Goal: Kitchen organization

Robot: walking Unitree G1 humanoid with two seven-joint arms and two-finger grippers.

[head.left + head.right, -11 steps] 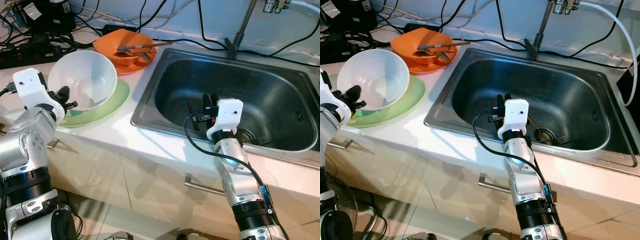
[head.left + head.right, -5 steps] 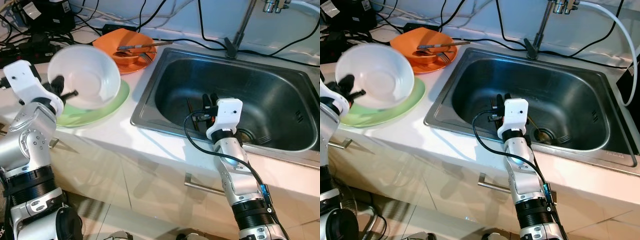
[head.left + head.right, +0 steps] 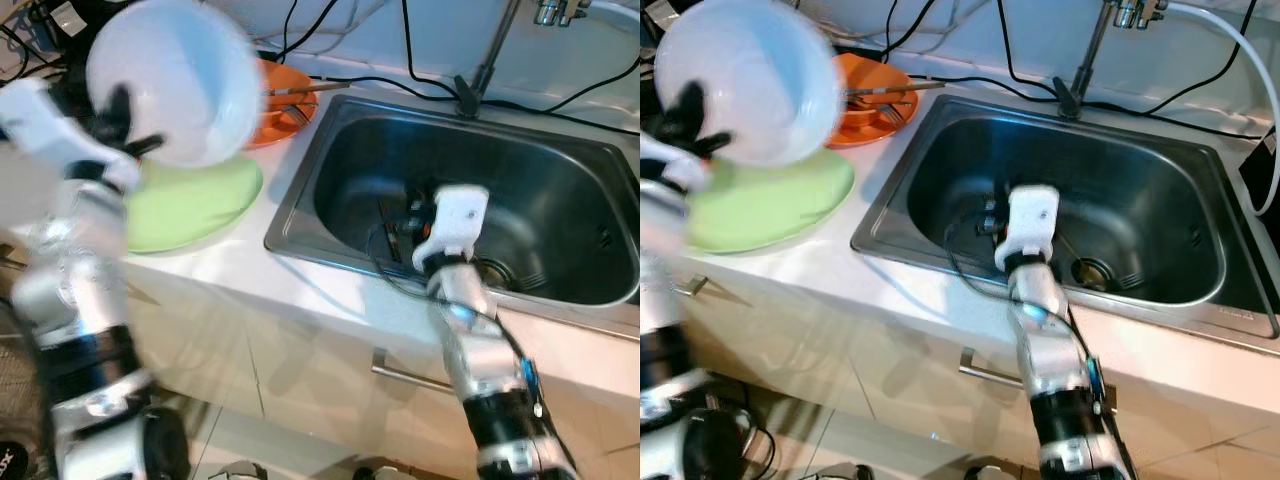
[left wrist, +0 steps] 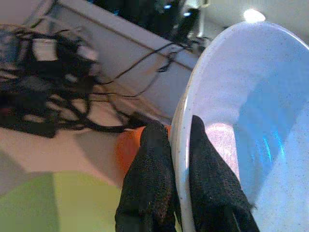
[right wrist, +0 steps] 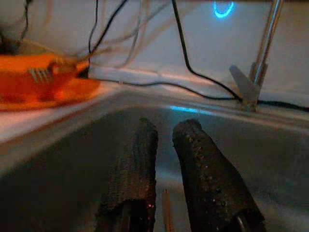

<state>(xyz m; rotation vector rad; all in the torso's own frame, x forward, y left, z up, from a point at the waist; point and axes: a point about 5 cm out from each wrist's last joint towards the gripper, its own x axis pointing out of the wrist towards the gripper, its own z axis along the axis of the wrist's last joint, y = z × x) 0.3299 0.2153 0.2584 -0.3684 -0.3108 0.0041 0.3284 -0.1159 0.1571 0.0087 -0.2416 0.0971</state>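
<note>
The left pincer (image 4: 171,193) grips the rim of a large white round bowl (image 3: 175,90), holding it tilted in the air above the pale green flat plate (image 3: 190,205) on the white desk (image 3: 290,290). Putting it away looks barely begun, since nothing has been set down yet. An orange dish (image 3: 865,100) of cutlery sits just behind; the right pincer (image 5: 166,169), nearly closed and empty, hangs inside the steel sink (image 3: 560,200).
</note>
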